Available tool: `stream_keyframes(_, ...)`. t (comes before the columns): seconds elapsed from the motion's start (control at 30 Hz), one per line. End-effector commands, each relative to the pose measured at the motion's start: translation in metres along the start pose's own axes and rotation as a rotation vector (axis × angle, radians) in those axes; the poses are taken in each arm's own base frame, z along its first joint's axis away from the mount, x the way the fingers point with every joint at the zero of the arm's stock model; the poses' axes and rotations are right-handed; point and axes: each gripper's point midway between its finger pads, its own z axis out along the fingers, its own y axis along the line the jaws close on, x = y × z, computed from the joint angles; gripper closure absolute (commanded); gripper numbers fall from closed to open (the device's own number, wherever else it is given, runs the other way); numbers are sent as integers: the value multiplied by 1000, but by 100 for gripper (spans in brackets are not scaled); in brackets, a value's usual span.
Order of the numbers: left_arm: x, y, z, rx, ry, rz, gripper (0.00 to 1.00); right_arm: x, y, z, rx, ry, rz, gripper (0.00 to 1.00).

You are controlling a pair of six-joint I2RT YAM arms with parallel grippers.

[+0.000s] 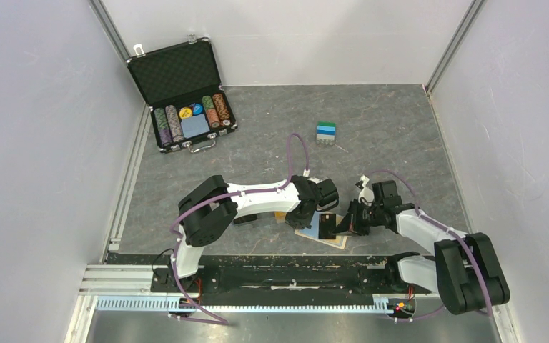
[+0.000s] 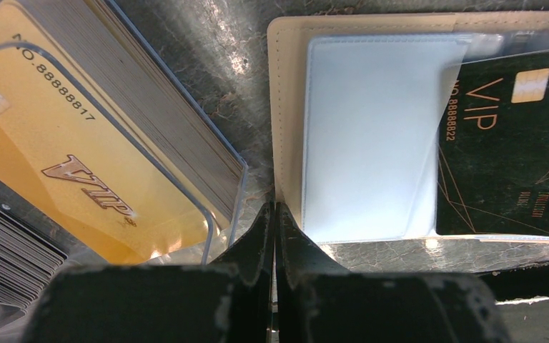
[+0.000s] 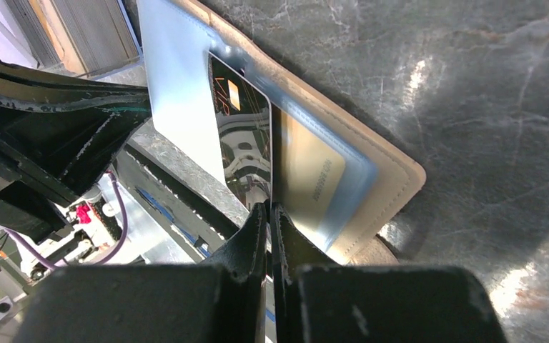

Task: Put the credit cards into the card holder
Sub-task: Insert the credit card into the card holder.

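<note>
The marbled table (image 1: 400,136) bears a chip case (image 1: 186,107), coloured blocks (image 1: 326,132) and the card holder (image 2: 284,107).

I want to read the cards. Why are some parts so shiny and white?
Left wrist: light glares off the clear sleeve, washing it white, and the gold card shines at its low edge. Right wrist: the black card mirrors the robot; bright spots gleam on the table.

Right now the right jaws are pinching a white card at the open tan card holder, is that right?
Not quite. The card is black with VIP lettering, not white. The right wrist view shows the right gripper with its jaws shut on the black card at the open tan card holder.
</note>
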Motion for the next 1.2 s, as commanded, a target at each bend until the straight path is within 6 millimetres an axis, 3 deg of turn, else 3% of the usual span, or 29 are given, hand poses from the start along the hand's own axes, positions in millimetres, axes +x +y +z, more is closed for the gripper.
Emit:
stream_keyframes(0.0,8,-1,2,-11,19,46,98,-16,-7,4,50,-32,-17,100)
stream_keyframes(0.6,8,-11,-9,29,10,15,98,-27,-5,12,-15,-201,54,100)
stream_keyframes(0.87,5,-7,-15,24,-16,21,98,-27,15,7,-96,-207,61,100)
stream_keyframes(1.17,10,0,-11,-5,-8,34,98,-12,28,4,-177,-187,111,100)
